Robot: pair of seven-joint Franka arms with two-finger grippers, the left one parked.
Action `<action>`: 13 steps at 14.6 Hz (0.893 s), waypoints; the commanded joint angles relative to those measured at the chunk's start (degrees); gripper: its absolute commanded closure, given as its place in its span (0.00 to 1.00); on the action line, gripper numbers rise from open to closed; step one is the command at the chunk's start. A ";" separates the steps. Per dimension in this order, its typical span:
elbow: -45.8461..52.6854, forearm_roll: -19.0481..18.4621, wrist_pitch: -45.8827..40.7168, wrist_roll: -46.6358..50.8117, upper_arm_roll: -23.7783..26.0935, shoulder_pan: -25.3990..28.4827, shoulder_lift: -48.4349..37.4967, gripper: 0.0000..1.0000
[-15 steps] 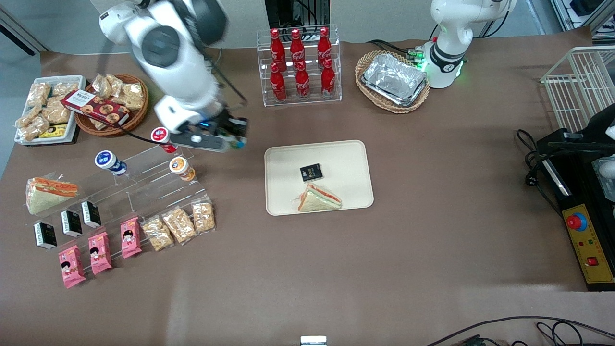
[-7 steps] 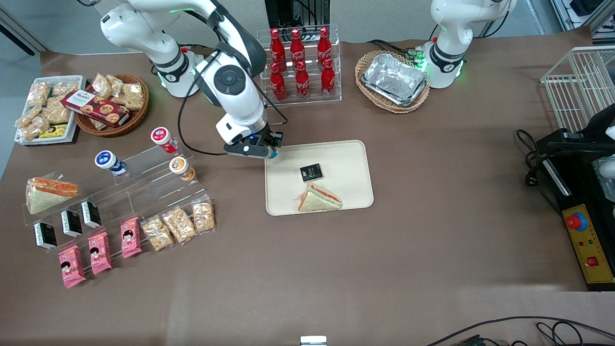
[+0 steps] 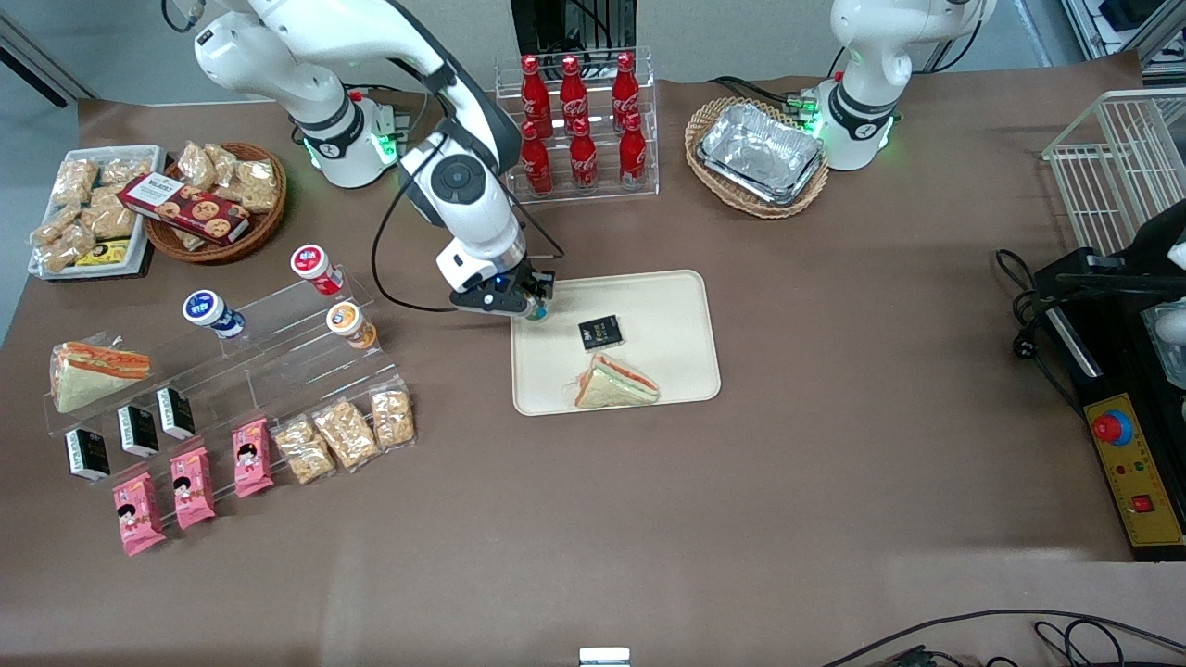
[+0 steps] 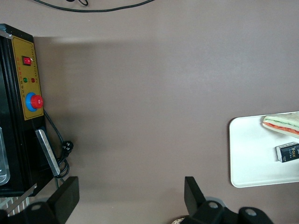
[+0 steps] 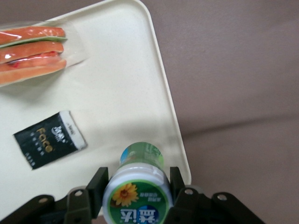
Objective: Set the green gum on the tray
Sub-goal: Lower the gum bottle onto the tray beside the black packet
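My right gripper (image 3: pixel 535 307) (image 5: pixel 137 189) is shut on the green gum (image 5: pixel 137 196), a small canister with a green-rimmed white lid and a yellow flower on it. I hold it above the cream tray (image 3: pixel 667 306) (image 5: pixel 126 88), over the tray's corner that lies toward the working arm's end and farthest from the front camera. In the front view only a teal bit of the gum (image 3: pixel 537 313) shows under the fingers. On the tray lie a small black packet (image 3: pixel 600 333) (image 5: pixel 49 138) and a wrapped sandwich (image 3: pixel 615 383) (image 5: pixel 32 52).
A clear stepped rack (image 3: pixel 269 343) toward the working arm's end holds red-lidded (image 3: pixel 312 264), blue-lidded (image 3: pixel 209 310) and orange-lidded (image 3: pixel 347 322) canisters, snacks and another sandwich (image 3: pixel 93 371). A cola bottle rack (image 3: pixel 576 125) and a basket of foil trays (image 3: pixel 758 153) stand farther from the front camera.
My right arm has swung from above the stepped rack toward the tray with the green gum in its fingers, and now hangs over the tray's corner, lower than before.
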 commanded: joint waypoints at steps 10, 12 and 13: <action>1.04 0.63 3.66 0.53 -0.89 0.13 2.96 0.00; 2.00 0.63 -0.88 0.36 -1.77 -0.22 -0.64 0.00; 3.66 0.63 -4.65 0.18 -2.82 -0.31 -2.83 0.00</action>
